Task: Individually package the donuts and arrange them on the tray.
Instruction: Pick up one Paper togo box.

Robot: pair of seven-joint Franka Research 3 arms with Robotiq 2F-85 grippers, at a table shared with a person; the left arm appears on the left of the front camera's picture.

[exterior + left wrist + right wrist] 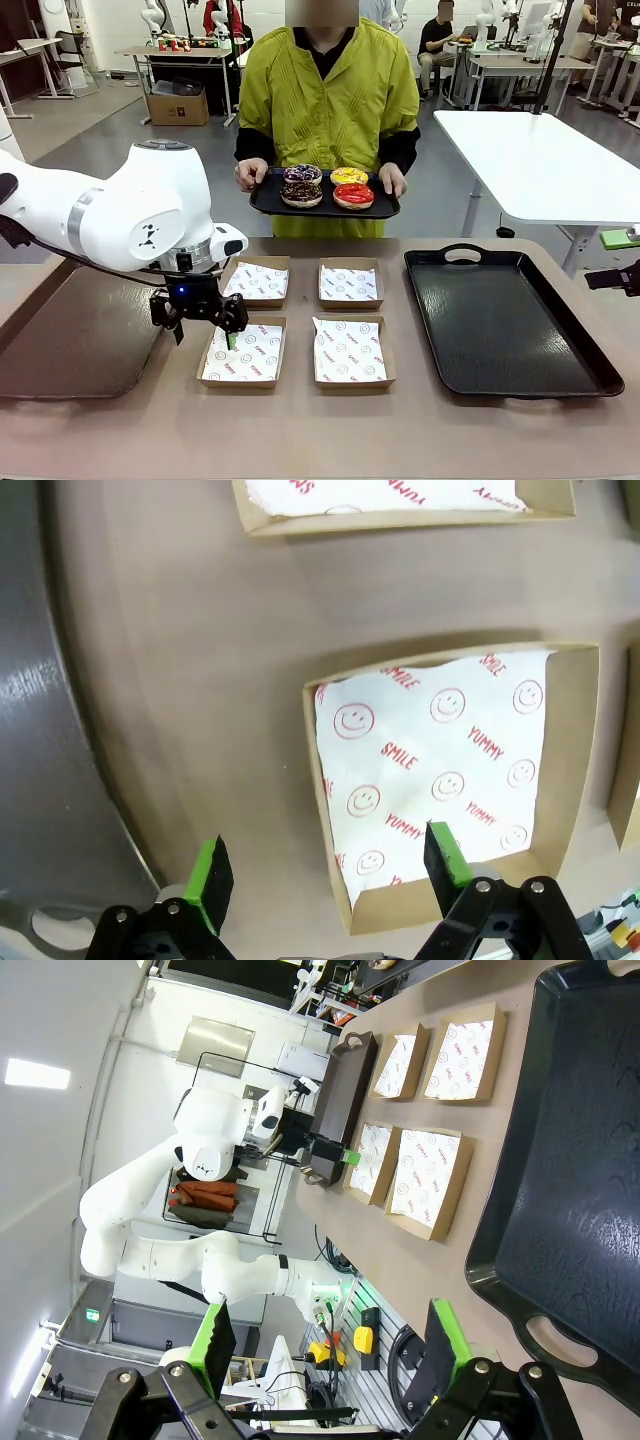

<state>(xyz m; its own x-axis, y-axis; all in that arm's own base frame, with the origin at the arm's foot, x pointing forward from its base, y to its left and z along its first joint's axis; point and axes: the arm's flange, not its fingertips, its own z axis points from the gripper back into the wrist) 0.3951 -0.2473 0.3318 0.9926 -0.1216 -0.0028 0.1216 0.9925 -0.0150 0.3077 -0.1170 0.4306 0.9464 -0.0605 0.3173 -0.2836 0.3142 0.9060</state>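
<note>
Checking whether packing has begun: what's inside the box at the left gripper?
Only white paper with red smileys lines the box, nothing on it. The paper hides its floor.

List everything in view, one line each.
donuts: four; chocolate, purple-brown sprinkled, yellow, red; on the small tray
small tray: one; black; held up at the far side
boxes: four; brown cardboard, paper-lined, empty; two rows mid-table
large tray: one; black; table's right side
dark tray: one; brown; table's left side
person: one; yellow-green jacket; far side
left gripper: open; straddling the near-left box's wall
right gripper: open; holding nothing
</note>
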